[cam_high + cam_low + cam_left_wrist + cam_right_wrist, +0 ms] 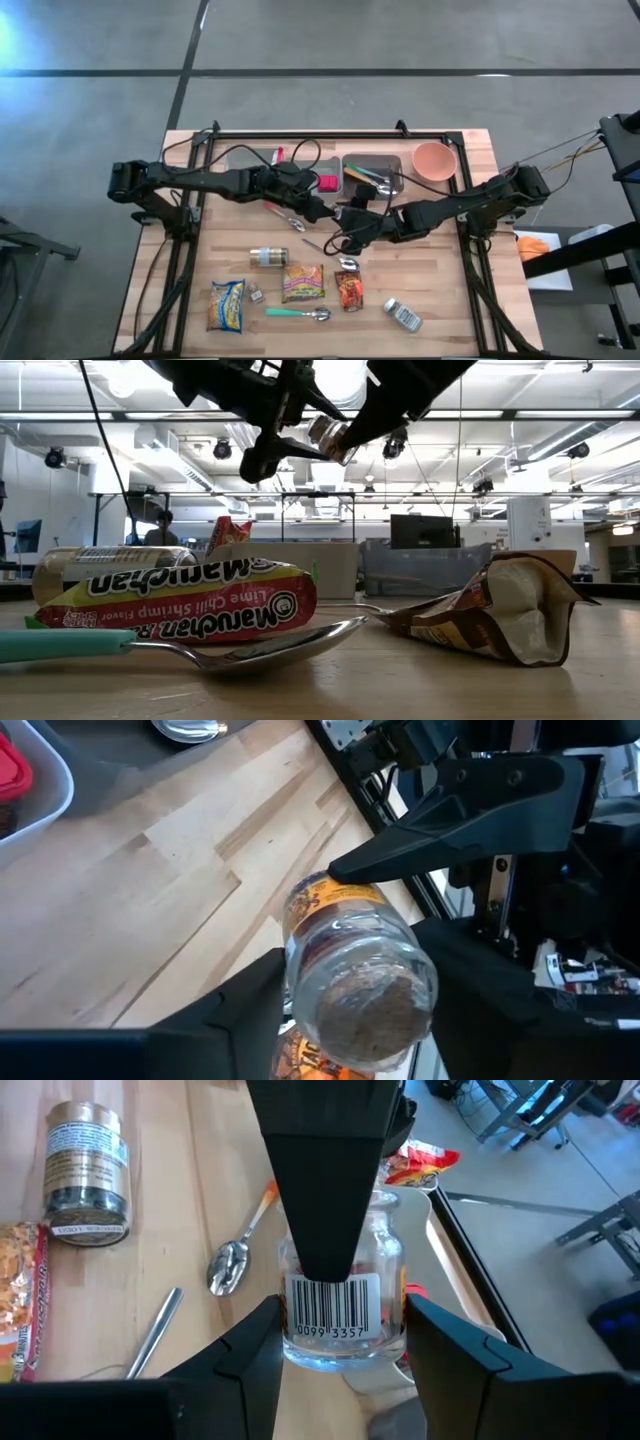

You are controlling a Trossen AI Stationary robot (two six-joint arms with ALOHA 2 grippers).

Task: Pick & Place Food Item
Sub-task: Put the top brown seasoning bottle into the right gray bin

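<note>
**Glass jar held between both grippers above table centre**

While both arms meet over the middle of the wooden table, a small clear glass jar sits between them, lifted off the surface. The right gripper clamps the jar's body, a finger on each side; a barcode label reading "0099 3357" faces its camera. The left gripper has its fingers on either side of the same jar, one finger lying across the front over the label; whether it presses the glass can't be told. In the left wrist view the jar shows brownish contents and an orange-yellow label, text unreadable.

Readable writing: the ramen packet, nearer the table's front edge than the jar, says "Maruchan" and "Lime Chili Shrimp Flavor". A teal-handled spoon lies in front of it. Beside the packet is an opened brown snack pouch.

A spice jar with a tan label lies on its side near the held jar, print too small to read. An orange-handled spoon lies between them.

Behind the held jar: a grey tray with utensils, and a pink bowl, contents unclear. A yellow snack bag and a small tin lie near the front edge.
</note>
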